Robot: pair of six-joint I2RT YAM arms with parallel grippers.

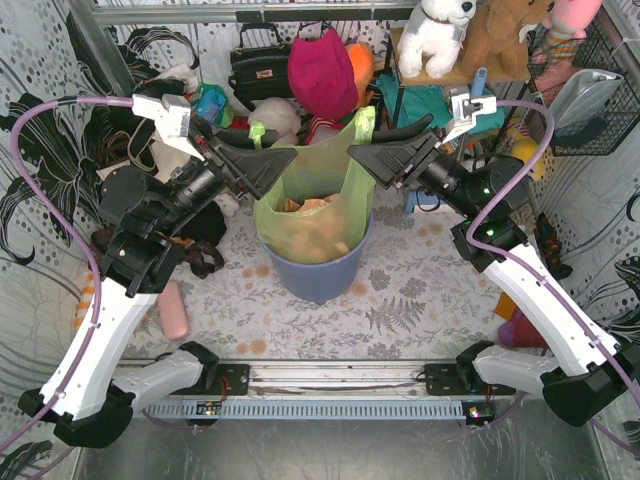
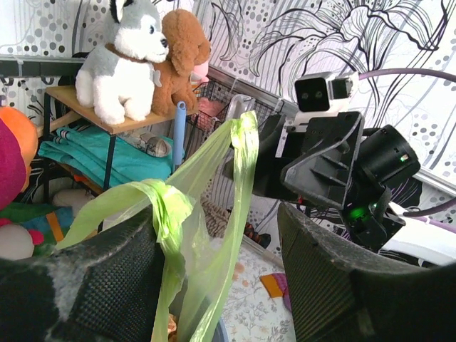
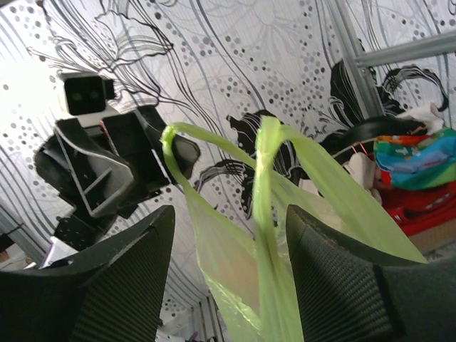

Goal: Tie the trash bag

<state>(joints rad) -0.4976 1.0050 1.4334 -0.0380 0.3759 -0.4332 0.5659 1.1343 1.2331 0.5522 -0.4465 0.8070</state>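
The trash bag (image 1: pixel 312 205) is thin light-green plastic with tan scraps inside, and it lines a blue-grey bin (image 1: pixel 318 275) at the table's middle. Its two handles stand up, one on the left (image 1: pixel 257 133) and one on the right (image 1: pixel 365 122). My left gripper (image 1: pixel 278 170) is open at the bag's left rim. In the left wrist view the bag (image 2: pixel 206 235) hangs between the jaws of the left gripper (image 2: pixel 221 278). My right gripper (image 1: pixel 362 167) is open at the right rim. In the right wrist view the bag's strips (image 3: pixel 263 235) pass between the jaws of the right gripper (image 3: pixel 231 278), and no pad presses on them.
A pink cylinder (image 1: pixel 174 310) lies on the table at the left. A black handbag (image 1: pixel 262 62) and a magenta bag (image 1: pixel 322 72) stand behind the bin. Plush toys (image 1: pixel 440 35) sit on a shelf at the back right. A wire basket (image 1: pixel 590 100) hangs at the far right.
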